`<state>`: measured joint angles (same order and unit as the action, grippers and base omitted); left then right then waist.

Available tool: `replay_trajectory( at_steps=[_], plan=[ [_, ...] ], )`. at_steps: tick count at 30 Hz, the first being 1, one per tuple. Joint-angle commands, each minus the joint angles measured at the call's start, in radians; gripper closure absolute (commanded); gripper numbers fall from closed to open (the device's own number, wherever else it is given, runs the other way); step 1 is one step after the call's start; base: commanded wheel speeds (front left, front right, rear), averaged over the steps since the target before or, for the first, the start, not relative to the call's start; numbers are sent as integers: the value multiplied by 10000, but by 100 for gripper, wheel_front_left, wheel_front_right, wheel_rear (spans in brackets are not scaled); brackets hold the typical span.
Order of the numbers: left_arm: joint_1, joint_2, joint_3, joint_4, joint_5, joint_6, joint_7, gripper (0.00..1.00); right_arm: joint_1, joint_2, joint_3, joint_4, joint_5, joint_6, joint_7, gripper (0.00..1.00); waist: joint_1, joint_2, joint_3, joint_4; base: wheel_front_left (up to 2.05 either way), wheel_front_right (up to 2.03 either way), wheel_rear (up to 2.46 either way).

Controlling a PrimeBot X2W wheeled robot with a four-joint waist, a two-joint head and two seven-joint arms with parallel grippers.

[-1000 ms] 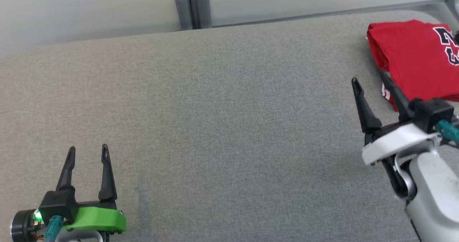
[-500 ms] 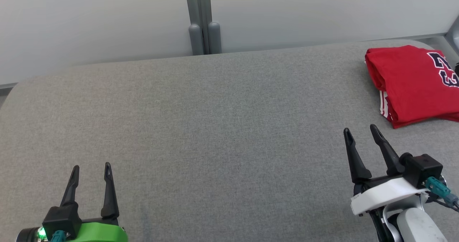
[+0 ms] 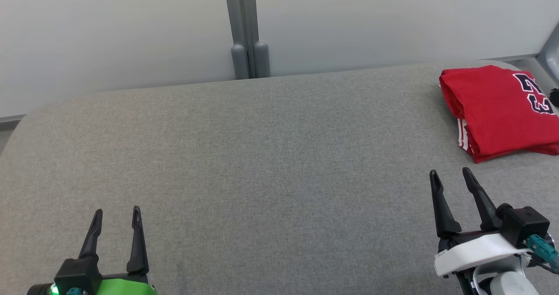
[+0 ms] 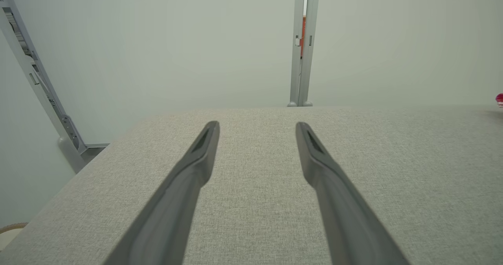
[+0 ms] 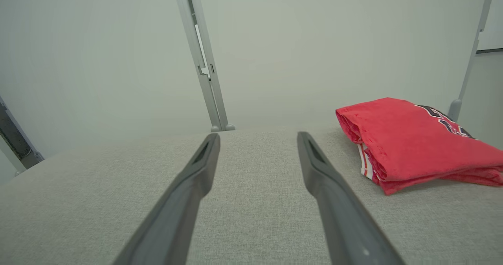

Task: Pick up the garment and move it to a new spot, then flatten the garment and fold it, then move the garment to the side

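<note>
A red garment [image 3: 500,109] with dark numerals lies folded at the far right of the grey cloth-covered table [image 3: 262,155]. The right wrist view has the garment [image 5: 408,139] to the right of my fingers, its folded edge with white stripes facing them. My right gripper [image 3: 450,175] is open at the lower right, a short way in front of the garment and apart from it, nothing between its fingers. At the lower left my left gripper [image 3: 117,213] is open and empty over bare table. A sliver of the garment [image 4: 499,99] peeks in at the left wrist view's right edge.
A pale wall stands behind the table, with a grey vertical post [image 3: 244,28] at its middle. The table's far edge is rounded at the left corner [image 3: 26,116]. A slanted grey frame [image 4: 39,88] stands off the table's left side.
My right gripper has pulled back from the garment's near edge toward the lower right, leaving the garment lying. The head camera has tilted up, showing more wall. The left gripper stays open.
</note>
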<state>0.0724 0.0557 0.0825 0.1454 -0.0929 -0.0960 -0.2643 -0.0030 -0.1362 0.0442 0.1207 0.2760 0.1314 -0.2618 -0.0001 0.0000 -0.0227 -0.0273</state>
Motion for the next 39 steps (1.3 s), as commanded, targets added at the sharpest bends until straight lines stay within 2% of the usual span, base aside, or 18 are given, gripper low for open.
replay_trajectory(
  at_steps=[1,27,28,33,39],
  plan=[
    [155,9,-14,-27,-49,-37,7,0,124,28,-64,-52,-83,-18,-38,0,1,0,-15,7,0,0,0],
    [171,-8,-43,-32,38,-260,8,0,289,132,-153,35,-85,-18,-38,0,1,0,14,-4,0,0,0],
    [42,-12,-90,-50,-72,-242,2,100,188,135,-138,28,-39,0,0,100,1,0,15,-4,0,0,0],
    [48,-113,-158,444,-162,-244,9,100,370,279,-74,460,-21,2,14,100,1,0,15,-3,0,0,0],
    [-158,-111,-56,578,-1318,-252,360,100,280,317,-164,529,1043,1,285,100,1,0,25,10,0,0,0]
  ],
)
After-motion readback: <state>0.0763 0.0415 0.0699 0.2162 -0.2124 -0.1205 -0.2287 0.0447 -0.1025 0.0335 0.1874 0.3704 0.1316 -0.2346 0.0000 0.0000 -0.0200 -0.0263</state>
